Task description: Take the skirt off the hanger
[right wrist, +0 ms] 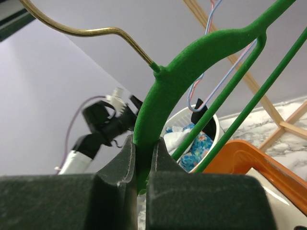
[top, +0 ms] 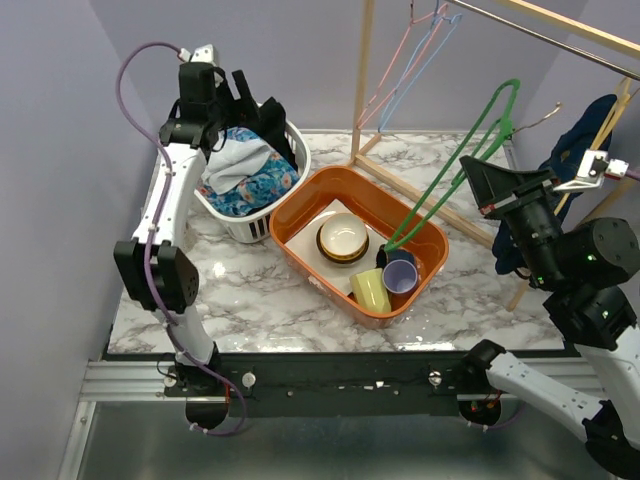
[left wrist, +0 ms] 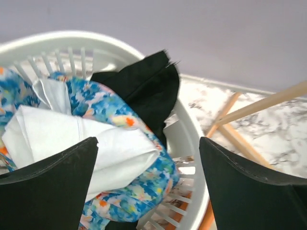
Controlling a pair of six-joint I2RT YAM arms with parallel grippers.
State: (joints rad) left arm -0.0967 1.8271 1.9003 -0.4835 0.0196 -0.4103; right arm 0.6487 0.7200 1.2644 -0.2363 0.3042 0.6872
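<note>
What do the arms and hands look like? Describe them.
The left arm has white links, black joints and a lilac cable looping along it. The right arm is built alike, with small green lights. The left hand and right hand are black, with two broad wedge-shaped fingers each.

The right arm's black two-finger gripper (right wrist: 142, 146) is clamped on one shoulder of a green plastic hanger (right wrist: 201, 45), a little way from its gold metal hook (right wrist: 96, 32). Beyond the hanger's thin bars stand a white slatted laundry basket (right wrist: 215, 122), an orange plastic tub (right wrist: 240, 158) and a slanting wooden rail (right wrist: 269, 108).
</note>
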